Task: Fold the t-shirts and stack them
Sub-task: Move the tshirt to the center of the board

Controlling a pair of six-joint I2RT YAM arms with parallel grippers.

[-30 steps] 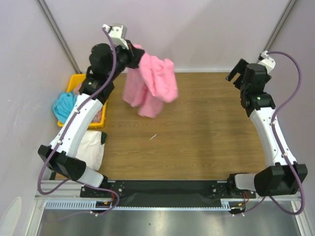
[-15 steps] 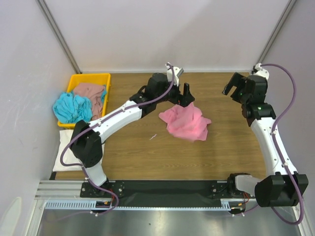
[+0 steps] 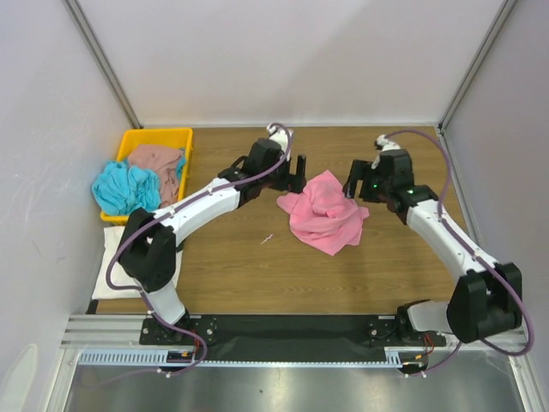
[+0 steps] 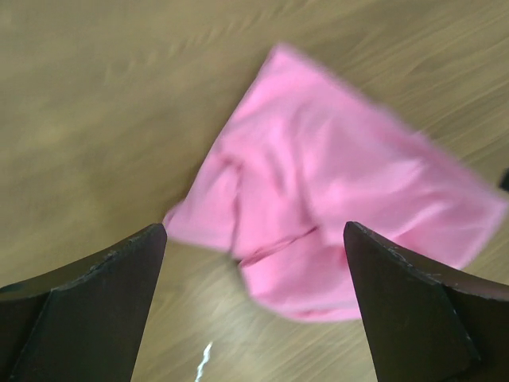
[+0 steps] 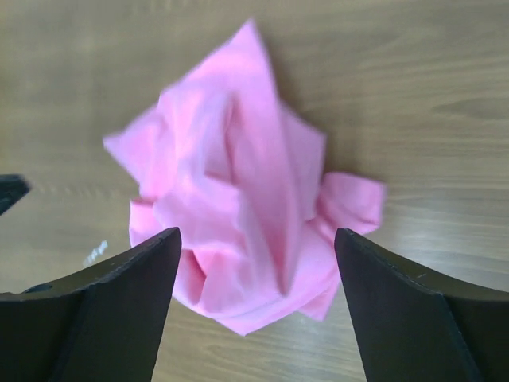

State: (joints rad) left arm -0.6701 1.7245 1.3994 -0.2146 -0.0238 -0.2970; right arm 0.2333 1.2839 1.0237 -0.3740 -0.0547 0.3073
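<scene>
Pink t-shirt [image 3: 324, 215]: you see plain bright pink cloth lying in a crumpled, unfolded heap, with ridges and soft creases running across it.
Pink t-shirt, outline: in the right wrist view [image 5: 238, 207] one corner comes to a point and a small flap sticks out at the side. In the left wrist view [image 4: 334, 215] a seam line shows near the lower edge, though that view is a little blurred.
Pink t-shirt, place: it lies on the wooden table [image 3: 257, 275] near the middle, between your two grippers.
Left gripper [image 3: 296, 174]: your fingers stand wide apart and grip nothing. The gripper sits just beside the shirt's far-left edge, and in its own camera [image 4: 254, 231] the cloth shows below the gap.
Right gripper [image 3: 353, 184]: the fingers are spread with nothing clamped. It sits at the shirt's far-right edge, and the heap shows below the gap [image 5: 256, 235].
Turquoise t-shirt [image 3: 124, 189]: bunched up, spilling over the left rim of the yellow tray [image 3: 163, 135].
Brown-pink t-shirt [image 3: 156, 159]: crumpled inside the same tray.
Cream-white t-shirt [image 3: 116, 266]: lying flat at the table's near-left edge, partly hidden by your left arm.
</scene>
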